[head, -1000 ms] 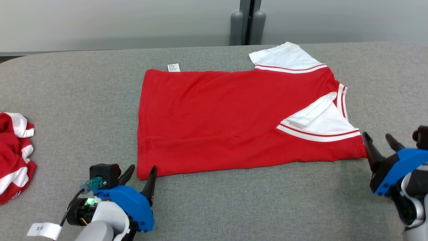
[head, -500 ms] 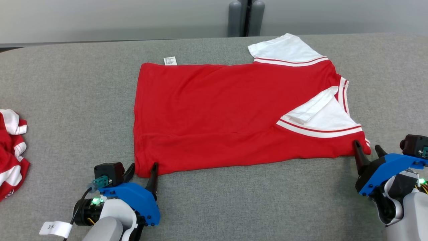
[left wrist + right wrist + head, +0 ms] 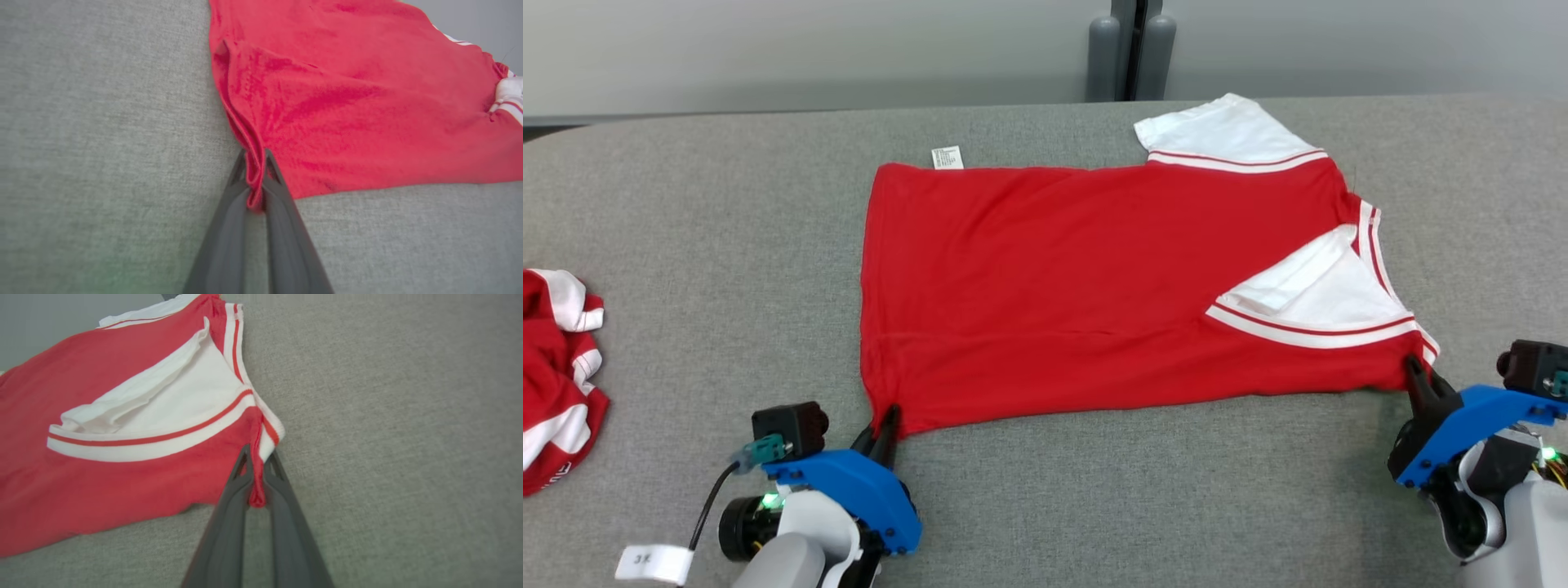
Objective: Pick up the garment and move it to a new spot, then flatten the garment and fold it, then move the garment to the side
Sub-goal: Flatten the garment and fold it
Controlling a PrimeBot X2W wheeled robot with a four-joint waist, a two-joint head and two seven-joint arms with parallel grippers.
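The garment point(image 3: 1054, 278) is red with white sleeves and red-striped white trim. The counter point(image 3: 727, 245) is grey. Each gripper has dark fingers.

The head camera looks forward and down from the near side, over the whole table point(image 3: 686, 204) to the far wall point(image 3: 768, 49). Both wrist cameras sit low and close, facing away, sharing with it the garment's point(image 3: 1045, 278) near left and near right corners.

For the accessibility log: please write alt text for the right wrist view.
The right tool is shut on a bunched corner of a red-and-white shirt, beside its white sleeve. The shirt lies spread on a grey table.
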